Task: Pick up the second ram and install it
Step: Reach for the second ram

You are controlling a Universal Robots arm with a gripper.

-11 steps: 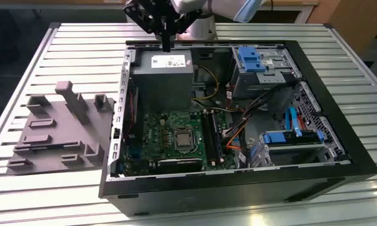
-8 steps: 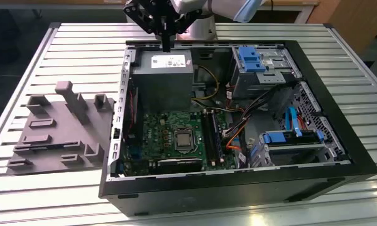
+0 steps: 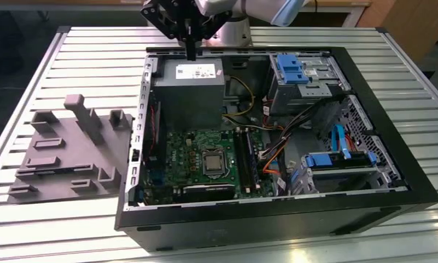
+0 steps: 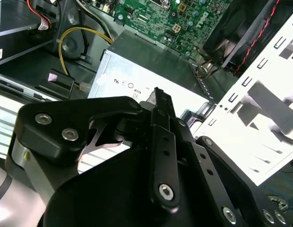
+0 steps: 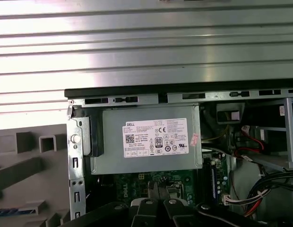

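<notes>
The gripper (image 4: pixel 159 94) is clenched. In both wrist views its black fingers (image 5: pixel 153 191) are drawn together at the tips with nothing between them, so it holds nothing. In the exterior view the gripper (image 3: pixel 192 53) hangs point-down over the far end of the open computer case (image 3: pixel 277 219), just above the top edge of the grey power supply (image 3: pixel 188 82). I cannot tell whether the tips touch that box or stop just short of it.

In the first wrist view the power supply (image 5: pixel 146 142) lies straight below the fingers, its white label facing up. Beyond it lies the green motherboard (image 3: pixel 197 156), with the long black memory slots (image 3: pixel 246 159) running along the side towards the exterior view's right. I cannot tell whether a stick already sits in them.

The grey tray (image 3: pixel 58 148) rests outside the case, on the exterior view's left, well apart from the gripper on the ribbed metal table (image 3: pixel 94 60). In the first wrist view a thin bluish strip (image 5: pixel 14 212) lies along a groove of this tray. It looks like the second ram on its edge, though I cannot be sure.
</notes>
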